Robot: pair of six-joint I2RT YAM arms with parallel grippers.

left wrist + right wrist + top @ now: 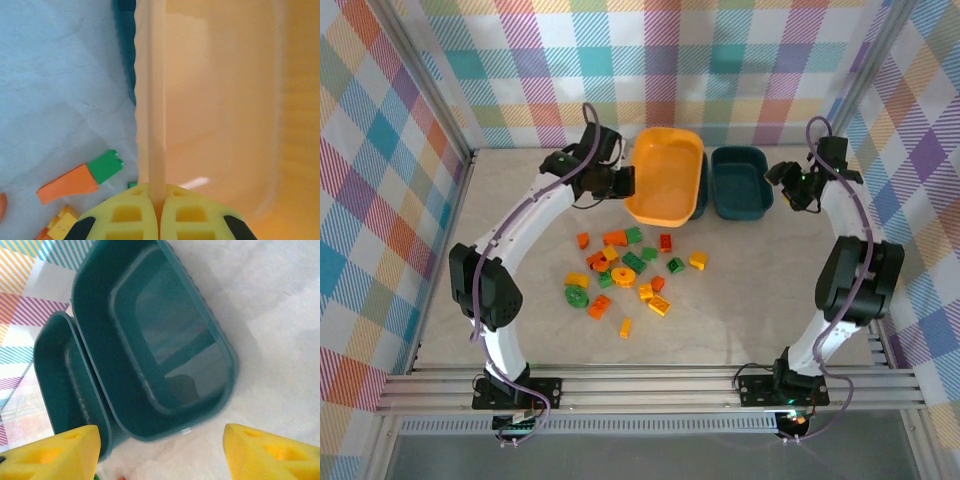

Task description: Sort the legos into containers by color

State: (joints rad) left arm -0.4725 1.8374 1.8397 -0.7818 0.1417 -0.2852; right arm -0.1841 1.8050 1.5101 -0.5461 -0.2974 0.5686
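Pinching, left gripper [159, 217]: its two yellow fingers [125, 215] are pressed together on the left wall of the yellow-orange tub [665, 175], with the rim standing between them.
Yellow-orange tub, lie: open side up, long axis running near to far. Its right edge overlaps the left teal tub [701, 198] and hides most of it.
Right teal tub [740, 183]: on the desk [760, 290] just beside the covered one, long axis parallel — near to far, open side up.
Right gripper [160, 455]: fingers spread wide and gripping nothing, just beside the right teal tub's right-hand wall in the top view.
Legos [620, 270]: green, orange and yellow bricks scattered loosely on the desk in front of the tubs, between the two arms — well apart from the right gripper.
Nearest bricks, left wrist view: an orange wedge [70, 184] touching a green piece [106, 166], near the held wall.
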